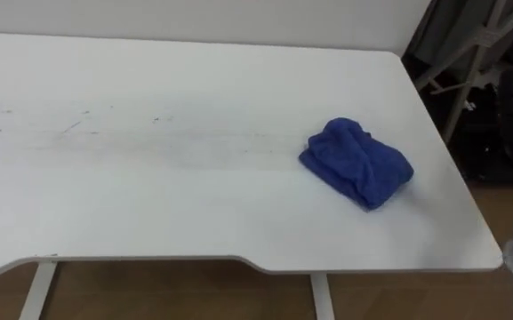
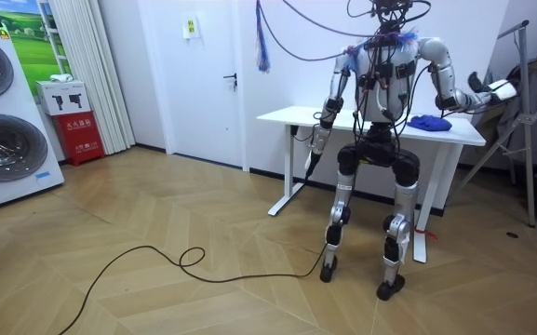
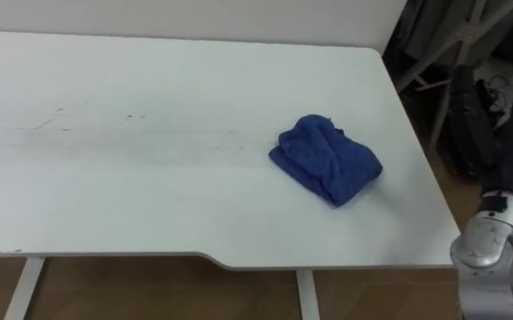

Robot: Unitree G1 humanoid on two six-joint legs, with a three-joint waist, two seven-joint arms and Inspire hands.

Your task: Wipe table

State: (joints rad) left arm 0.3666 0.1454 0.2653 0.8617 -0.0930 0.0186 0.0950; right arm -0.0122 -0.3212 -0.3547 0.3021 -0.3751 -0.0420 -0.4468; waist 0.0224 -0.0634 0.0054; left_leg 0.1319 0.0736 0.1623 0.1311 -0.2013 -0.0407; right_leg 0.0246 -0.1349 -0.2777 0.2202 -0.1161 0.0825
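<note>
White tabletop (image 1: 149, 213) fills the eye views, near edge closest to the robot, which stands right up against it in the room view. Blue cloth (image 1: 356, 162) lies bunched in a loose heap toward the tabletop's right side, free of either hand, within reach of the right arm. Faint grey streaks and dark specks (image 1: 69, 131) run across the left and middle of the tabletop, farther back than the cloth's near edge; these look like what a wipe would address. Judgement: cloth parked beside the marks fits either a pause before wiping or a partly done pass. Right hand (image 2: 505, 88) is held out past the tabletop's right end, raised, fingers too small to read: cannot tell open or closed. Left hand (image 2: 313, 164) hangs low by the tabletop's left edge, state likewise unreadable.
</note>
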